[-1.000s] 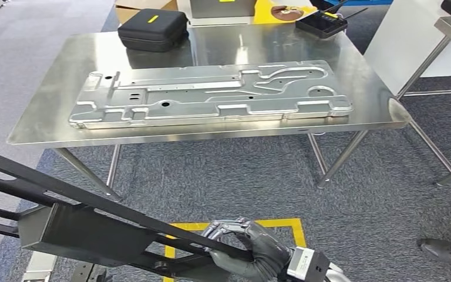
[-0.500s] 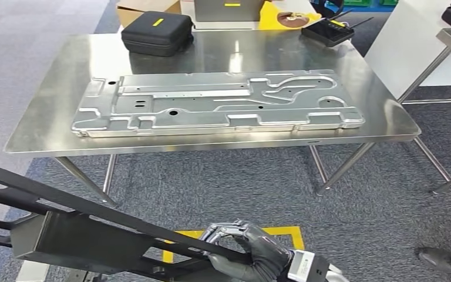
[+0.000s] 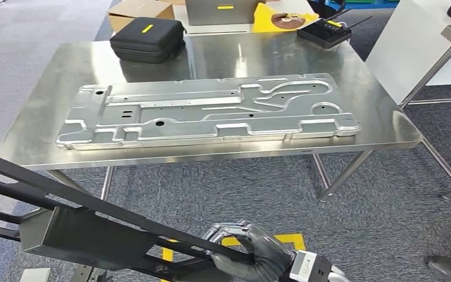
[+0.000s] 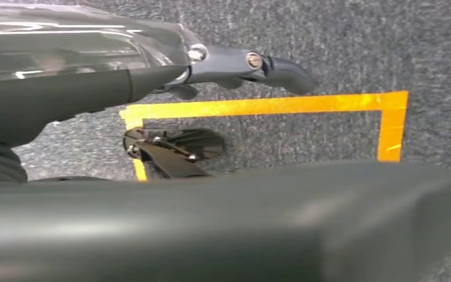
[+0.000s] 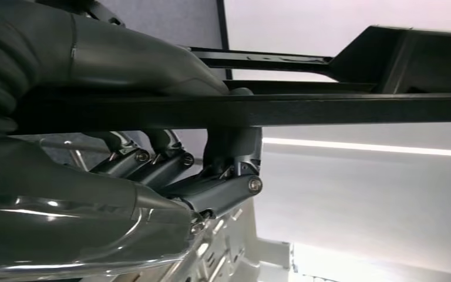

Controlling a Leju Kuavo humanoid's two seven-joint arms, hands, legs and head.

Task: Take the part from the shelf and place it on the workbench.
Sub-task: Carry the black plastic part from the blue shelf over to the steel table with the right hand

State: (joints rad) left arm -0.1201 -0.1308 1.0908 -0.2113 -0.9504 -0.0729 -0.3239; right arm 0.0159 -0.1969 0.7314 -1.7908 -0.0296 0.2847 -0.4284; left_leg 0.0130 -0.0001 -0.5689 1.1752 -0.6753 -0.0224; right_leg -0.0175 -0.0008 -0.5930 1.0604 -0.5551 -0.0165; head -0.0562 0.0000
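The part is a long dark metal frame (image 3: 88,235) with a boxy section, held low and slanting across the lower left of the head view. My right hand (image 3: 252,255) grips its thin bar, fingers (image 5: 229,170) wrapped around the bar (image 5: 270,108). The steel workbench (image 3: 381,117) stands ahead, beyond a strip of carpet. In the left wrist view my left hand (image 4: 152,76) lies with fingers stretched out beside its own broad dark thumb (image 4: 241,223); whether it holds the part is hidden.
A large stamped silver panel (image 3: 211,108) covers most of the workbench. A black case (image 3: 147,38) and a black device (image 3: 324,30) sit at its far edge. Yellow floor tape (image 3: 288,239) lies below. A person's shoe (image 3: 449,267) is at lower right.
The whole view has shifted with the camera, and the workbench looks slightly nearer and further left. My right hand keeps the same grip on the part.
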